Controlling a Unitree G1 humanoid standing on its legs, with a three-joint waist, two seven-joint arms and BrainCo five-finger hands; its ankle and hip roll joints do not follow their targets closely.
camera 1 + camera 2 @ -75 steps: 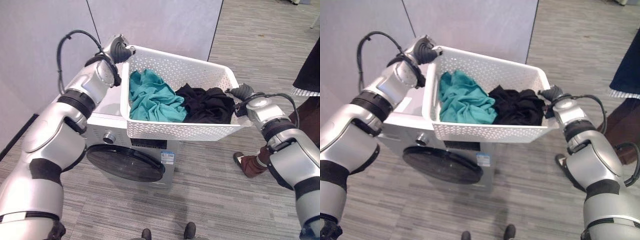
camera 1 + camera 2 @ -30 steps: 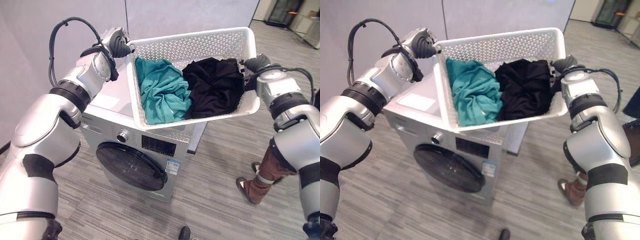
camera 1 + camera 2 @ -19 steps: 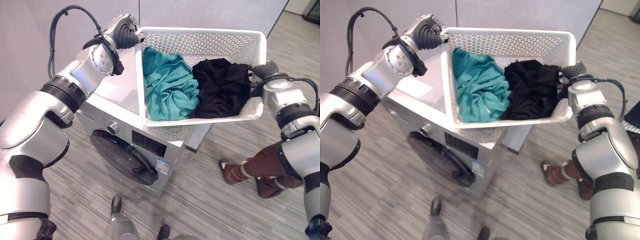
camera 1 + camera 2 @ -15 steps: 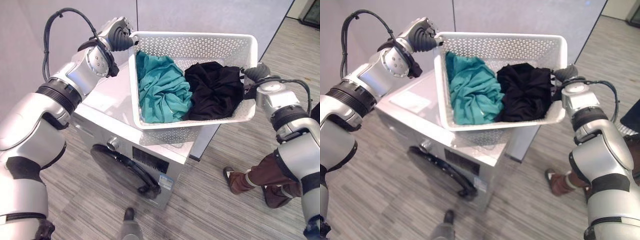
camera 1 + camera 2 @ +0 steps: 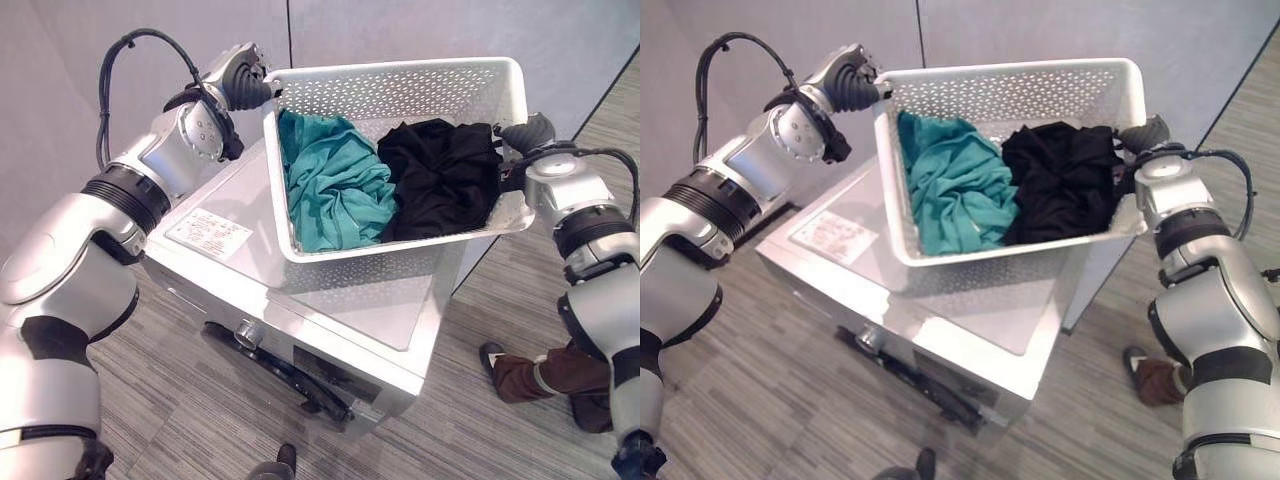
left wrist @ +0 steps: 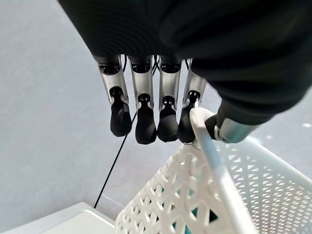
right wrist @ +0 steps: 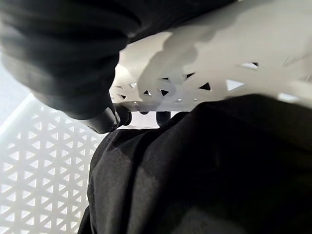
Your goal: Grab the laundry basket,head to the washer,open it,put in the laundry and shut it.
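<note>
Grey plank flooring and pale partition walls surrounded the silver washer (image 5: 330, 300), its door shut. Above its top hung the white laundry basket (image 5: 400, 85) — teal garment (image 5: 335, 190) beside black garment (image 5: 440, 180). The left hand (image 6: 146, 112) pinched one end rim with curled fingers; the right hand (image 5: 528, 135) clutched the other. Lowering it level onto the lid seemed wise. The lid's label (image 5: 208, 233) was too small to read.

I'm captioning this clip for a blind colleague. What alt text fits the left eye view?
A robot holds a white laundry basket over the top of a silver washer, its left robot hand and right robot hand at opposite ends of the rim. Inside lie a teal garment and a black garment. A person's shoe shows on the floor.
</note>
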